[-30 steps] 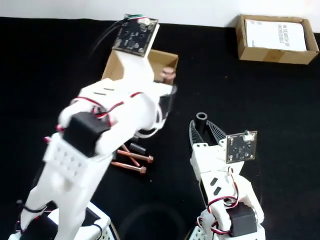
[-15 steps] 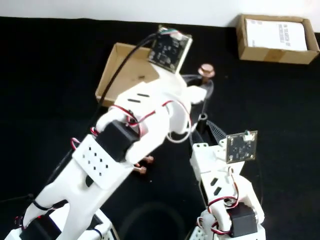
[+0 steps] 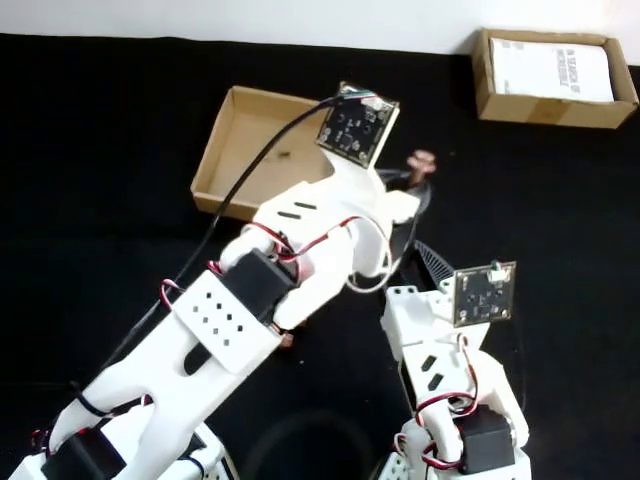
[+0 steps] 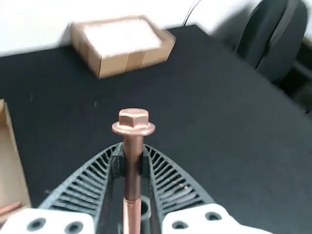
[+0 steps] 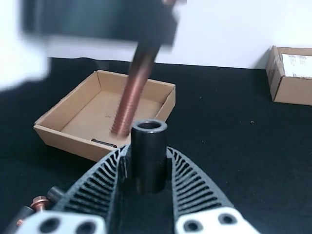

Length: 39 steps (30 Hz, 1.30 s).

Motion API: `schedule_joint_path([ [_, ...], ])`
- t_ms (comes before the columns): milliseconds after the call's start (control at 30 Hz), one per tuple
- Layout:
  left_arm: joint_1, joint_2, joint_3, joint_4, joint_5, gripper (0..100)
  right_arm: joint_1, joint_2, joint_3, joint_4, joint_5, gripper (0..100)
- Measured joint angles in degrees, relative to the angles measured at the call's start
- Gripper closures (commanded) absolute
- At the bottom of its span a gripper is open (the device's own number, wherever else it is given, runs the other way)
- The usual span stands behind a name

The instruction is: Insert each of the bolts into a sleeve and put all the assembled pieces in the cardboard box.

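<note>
1. You are watching the left gripper (image 4: 131, 152) pinching the bolt (image 4: 132, 127) by its shank, head upward. It has swung from above the cardboard box (image 3: 250, 150) across to the right arm.
2. The right gripper (image 5: 146, 168) is clamping the sleeve (image 5: 148, 141) upright, bore facing up, and has not shifted.
3. The bolt's threaded tip is now hanging just beside the sleeve mouth, not yet inside.
4. You are entering the insertion step; the tip probably needs centring over the bore before descending.
5. A loose bolt (image 5: 38, 202) is waiting on the table.
</note>
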Motion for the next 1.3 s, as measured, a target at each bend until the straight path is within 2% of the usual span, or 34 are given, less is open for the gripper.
schedule_joint_path([
  [167, 0.1, 0.0, 0.1, -3.3, 0.1, 99, -0.1, 0.0, 0.0, 0.0, 0.0, 99.1],
  [767, 0.1, 0.0, 2.8, -4.0, 0.1, 99, -0.2, 0.0, 0.0, 0.0, 0.0, 99.1],
  [1000, 0.3, 0.0, 7.7, -12.5, 0.1, 99, -0.1, 0.0, 0.0, 0.0, 0.0, 99.1],
  [1300, 0.2, 0.0, 10.2, -14.1, 0.1, 99, -0.1, 0.0, 0.0, 0.0, 0.0, 99.1],
])
